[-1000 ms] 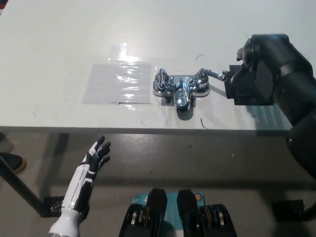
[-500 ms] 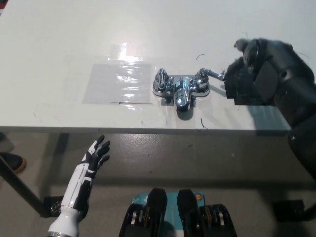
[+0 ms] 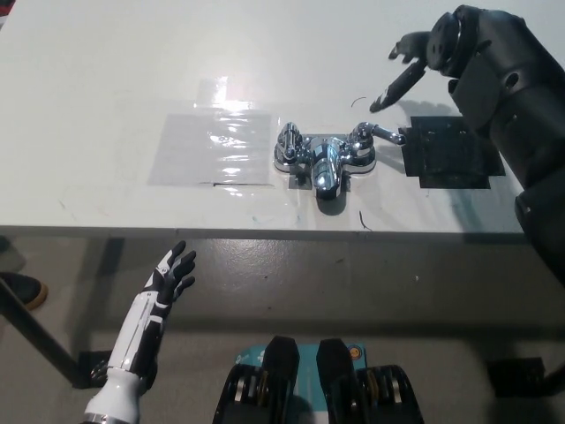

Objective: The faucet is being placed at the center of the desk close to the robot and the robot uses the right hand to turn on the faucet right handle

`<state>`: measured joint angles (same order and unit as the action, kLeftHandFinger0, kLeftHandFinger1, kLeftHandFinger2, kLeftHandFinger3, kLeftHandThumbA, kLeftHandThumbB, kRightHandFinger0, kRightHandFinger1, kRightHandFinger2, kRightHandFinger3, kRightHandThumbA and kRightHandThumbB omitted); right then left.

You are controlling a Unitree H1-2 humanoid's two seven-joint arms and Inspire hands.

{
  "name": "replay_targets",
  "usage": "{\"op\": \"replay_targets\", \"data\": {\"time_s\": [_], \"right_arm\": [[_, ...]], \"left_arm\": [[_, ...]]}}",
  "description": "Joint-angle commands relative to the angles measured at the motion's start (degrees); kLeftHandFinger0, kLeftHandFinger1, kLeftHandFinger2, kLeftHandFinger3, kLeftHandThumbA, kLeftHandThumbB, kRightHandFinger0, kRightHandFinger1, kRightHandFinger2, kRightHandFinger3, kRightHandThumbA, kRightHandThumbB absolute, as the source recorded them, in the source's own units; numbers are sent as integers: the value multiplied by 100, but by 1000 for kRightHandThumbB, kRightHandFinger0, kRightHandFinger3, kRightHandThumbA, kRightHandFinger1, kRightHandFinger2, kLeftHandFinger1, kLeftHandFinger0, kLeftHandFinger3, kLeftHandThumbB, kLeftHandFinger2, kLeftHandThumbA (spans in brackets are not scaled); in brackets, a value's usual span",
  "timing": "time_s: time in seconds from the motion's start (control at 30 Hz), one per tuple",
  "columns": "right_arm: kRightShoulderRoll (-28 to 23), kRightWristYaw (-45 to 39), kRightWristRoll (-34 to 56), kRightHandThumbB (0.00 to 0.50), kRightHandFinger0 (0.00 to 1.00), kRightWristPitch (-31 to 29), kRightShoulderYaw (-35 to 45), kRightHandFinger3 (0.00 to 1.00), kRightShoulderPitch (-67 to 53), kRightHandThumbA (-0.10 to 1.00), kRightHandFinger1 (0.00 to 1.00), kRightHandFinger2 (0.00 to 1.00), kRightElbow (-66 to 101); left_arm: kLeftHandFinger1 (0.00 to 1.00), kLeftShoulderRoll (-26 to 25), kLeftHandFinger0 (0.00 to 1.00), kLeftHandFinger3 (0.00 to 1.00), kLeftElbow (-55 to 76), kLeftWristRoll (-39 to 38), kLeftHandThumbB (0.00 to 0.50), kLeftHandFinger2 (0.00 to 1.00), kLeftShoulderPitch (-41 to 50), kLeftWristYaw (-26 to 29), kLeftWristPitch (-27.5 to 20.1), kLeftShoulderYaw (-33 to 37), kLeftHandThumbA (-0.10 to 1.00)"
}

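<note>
While right hand [image 3: 425, 60] hovers spread, empty, faucet right handle [image 3: 381, 133] apart, nearer robot

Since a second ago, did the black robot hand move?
Yes. The right robot hand moved from over the black mat toward the desk's far side, away from the faucet's right handle.

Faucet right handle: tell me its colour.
Shiny chrome silver; the right handle shows best in the head view.

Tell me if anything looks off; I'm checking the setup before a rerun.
Nothing spilled or broken. The faucet sits square on the desk; its right handle juts sideways toward a black patch. The right hand hovers open, clear of it; the left hand hangs open below.
</note>
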<state>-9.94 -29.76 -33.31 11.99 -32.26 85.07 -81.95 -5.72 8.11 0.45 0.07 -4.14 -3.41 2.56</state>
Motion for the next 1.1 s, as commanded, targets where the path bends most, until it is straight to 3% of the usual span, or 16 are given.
{"op": "replay_targets", "data": {"time_s": [0.0,0.03,0.13,0.3,0.43,0.7,0.8,0.97,1.07], "right_arm": [[-139,-667,26,444,1000,-422,-51,1000,611,912,1000,1000,124],[-158,-701,6,443,1000,-496,-74,1000,609,988,1000,1000,145],[-200,-1060,241,417,1000,-694,126,1000,620,1000,1000,1000,160],[-126,-1506,136,472,1000,-734,20,1000,664,1000,1000,1000,136],[-83,-1356,-94,487,1000,-923,-253,1000,540,1000,1000,1000,137],[-82,-1086,-114,500,1000,-627,-399,1000,323,843,1000,1000,54],[-82,-1059,-226,496,1000,-670,-510,1000,281,894,1000,1000,41],[-101,-949,-238,451,1000,-665,-518,1000,206,883,1000,1000,41],[-90,-771,-262,474,1000,-532,-527,1000,163,906,1000,1000,35]], "left_arm": [[1000,-49,1000,1000,196,6,133,1000,-44,-67,47,4,965],[1000,-55,1000,1000,202,4,137,1000,-53,-74,66,6,964],[1000,-76,1000,1000,177,61,151,1000,-103,-61,55,2,976],[1000,-74,1000,1000,166,-4,135,1000,-68,-82,49,-6,967],[1000,-57,1000,1000,177,2,139,1000,-22,-90,40,12,959],[1000,-66,1000,1000,191,45,148,1000,-80,-94,55,16,981],[1000,-72,1000,1000,189,11,144,1000,-86,-106,57,5,975],[1000,-61,1000,1000,194,8,141,1000,-100,-113,73,13,970],[1000,-69,1000,1000,134,-17,141,1000,-110,-133,-10,10,968]]}}
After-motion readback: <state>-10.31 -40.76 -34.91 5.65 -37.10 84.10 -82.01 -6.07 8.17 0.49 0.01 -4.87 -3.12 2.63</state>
